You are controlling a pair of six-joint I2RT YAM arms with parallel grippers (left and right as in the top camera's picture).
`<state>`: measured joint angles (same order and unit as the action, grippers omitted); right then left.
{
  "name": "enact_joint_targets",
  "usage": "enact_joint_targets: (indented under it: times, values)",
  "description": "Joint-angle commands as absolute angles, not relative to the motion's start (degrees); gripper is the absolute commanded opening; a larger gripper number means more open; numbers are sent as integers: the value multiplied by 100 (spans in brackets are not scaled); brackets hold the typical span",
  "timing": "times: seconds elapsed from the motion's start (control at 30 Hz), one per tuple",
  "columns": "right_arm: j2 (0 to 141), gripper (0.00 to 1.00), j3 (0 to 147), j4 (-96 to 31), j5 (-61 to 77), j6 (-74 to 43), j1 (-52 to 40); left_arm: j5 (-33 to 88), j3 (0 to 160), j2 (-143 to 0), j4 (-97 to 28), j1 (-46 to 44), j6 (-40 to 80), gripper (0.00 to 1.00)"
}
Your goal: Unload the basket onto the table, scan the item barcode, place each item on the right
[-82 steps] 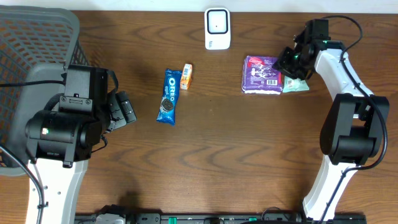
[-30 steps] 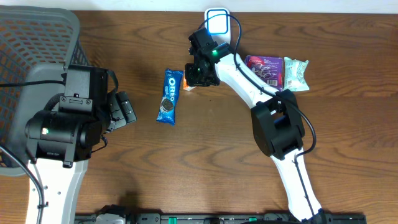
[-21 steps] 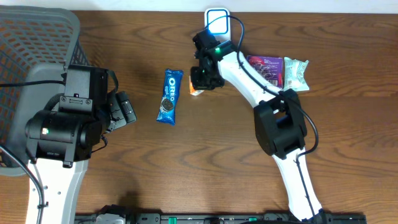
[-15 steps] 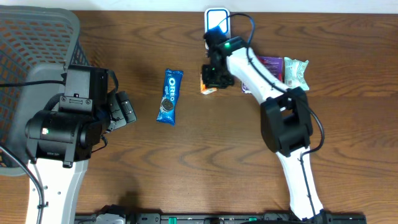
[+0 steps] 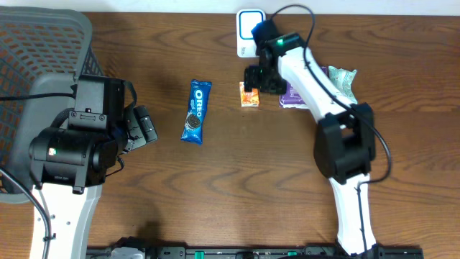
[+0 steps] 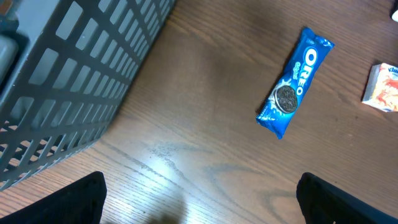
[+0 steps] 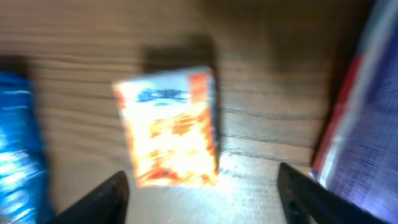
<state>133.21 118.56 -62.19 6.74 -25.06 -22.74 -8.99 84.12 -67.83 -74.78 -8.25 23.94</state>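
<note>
My right pincer (image 7: pixel 202 186) is spread over the orange snack packet (image 7: pixel 171 127), flat near the worktop's far edge, just short of the scanner (image 5: pixel 251 32). No barcode showing, so I'd pinch its long sides and flip.

We seem to be at a mock shop checkout on a wooden table (image 5: pixel 215 194): a grey mesh basket (image 5: pixel 43 57), a white scanner (image 5: pixel 245 32), and packaged snacks like an Oreo pack (image 5: pixel 195 111)
</note>
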Motion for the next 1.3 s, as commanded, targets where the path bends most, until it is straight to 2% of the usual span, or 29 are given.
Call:
enact_joint_targets:
  times: [0.0, 0.07, 0.23, 0.4, 0.67, 0.83, 1.03, 1.27]
  values:
    - [12652, 80, 12036, -6020, 985, -2255, -2403, -963, 8464, -6816, -7500, -794, 2362, 98]
    - [12632, 83, 12033, -5905, 1236, -2244, -2517, -963, 8464, -6816, -7500, -794, 2362, 98]
    - [12748, 83, 11920, -5634, 1538, -2381, -2908, -963, 8464, -6816, -7500, -794, 2362, 98]
    - [13179, 80, 11909, -5349, 1535, -3083, -3299, -963, 8464, -6816, -7500, -794, 2362, 98]
    - [14108, 76, 11909, -5019, 2036, -3433, -3612, -963, 8464, -6816, -7500, -794, 2362, 98]
    - [14339, 71, 11909, -4989, 2224, -3494, -3621, -963, 8464, -6816, -7500, -794, 2362, 98]
    - [14352, 58, 11909, -4853, 2222, -3494, -3656, -963, 8464, -6816, -7500, -794, 2362, 98]
    - [14374, 56, 11795, -4600, 2222, -3651, -3789, -963, 8464, -6816, -7500, -794, 2362, 98]
